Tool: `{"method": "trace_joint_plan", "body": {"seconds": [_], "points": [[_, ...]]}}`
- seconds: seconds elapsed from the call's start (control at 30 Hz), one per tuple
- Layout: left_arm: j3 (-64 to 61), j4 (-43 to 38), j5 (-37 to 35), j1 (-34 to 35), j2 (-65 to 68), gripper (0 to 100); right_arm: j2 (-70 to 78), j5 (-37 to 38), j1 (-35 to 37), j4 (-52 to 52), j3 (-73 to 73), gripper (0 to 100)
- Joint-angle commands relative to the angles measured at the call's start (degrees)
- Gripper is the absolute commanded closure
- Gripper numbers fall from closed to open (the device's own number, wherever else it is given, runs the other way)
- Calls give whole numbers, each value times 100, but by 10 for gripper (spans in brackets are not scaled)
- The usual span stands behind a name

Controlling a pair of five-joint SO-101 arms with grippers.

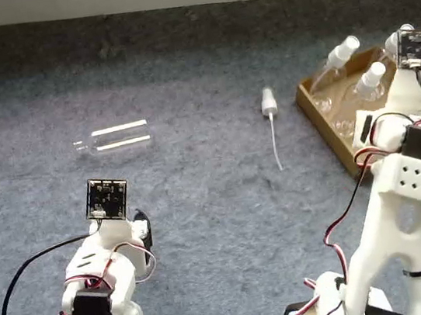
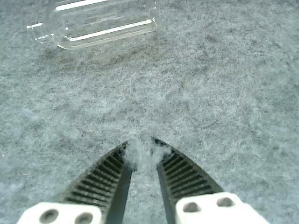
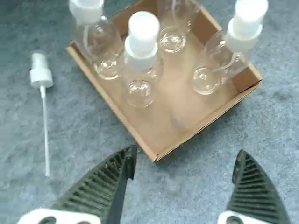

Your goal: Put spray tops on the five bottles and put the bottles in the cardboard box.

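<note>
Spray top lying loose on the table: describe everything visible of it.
The spray top is white and plastic-looking: a pump head, a collar and a long thin dip tube. It lies flat on the grey felt table cover, unattached, between the capless bottle and the cardboard box, its head toward the table's far side. Only the cover touches it.

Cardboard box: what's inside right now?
Four clear bottles are in the cardboard box. All four carry white spray tops.
</note>
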State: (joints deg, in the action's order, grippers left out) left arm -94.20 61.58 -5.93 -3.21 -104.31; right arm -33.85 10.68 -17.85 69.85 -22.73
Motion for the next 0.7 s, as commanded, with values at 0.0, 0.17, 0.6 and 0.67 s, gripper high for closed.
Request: {"method": "trace_joint_plan", "body": {"seconds": [0.0, 0.17, 0.6, 0.67], "points": [[31, -123, 62, 40, -57, 990, -391, 62, 699, 400, 92, 709], [40, -132, 62, 75, -57, 990, -453, 18, 1613, 462, 101, 709], [136, -914, 35, 1745, -57, 993, -453, -985, 3090, 119, 549, 710], [136, -1029, 26, 2105, -57, 993, -453, -985, 3363, -127, 549, 710]]}}
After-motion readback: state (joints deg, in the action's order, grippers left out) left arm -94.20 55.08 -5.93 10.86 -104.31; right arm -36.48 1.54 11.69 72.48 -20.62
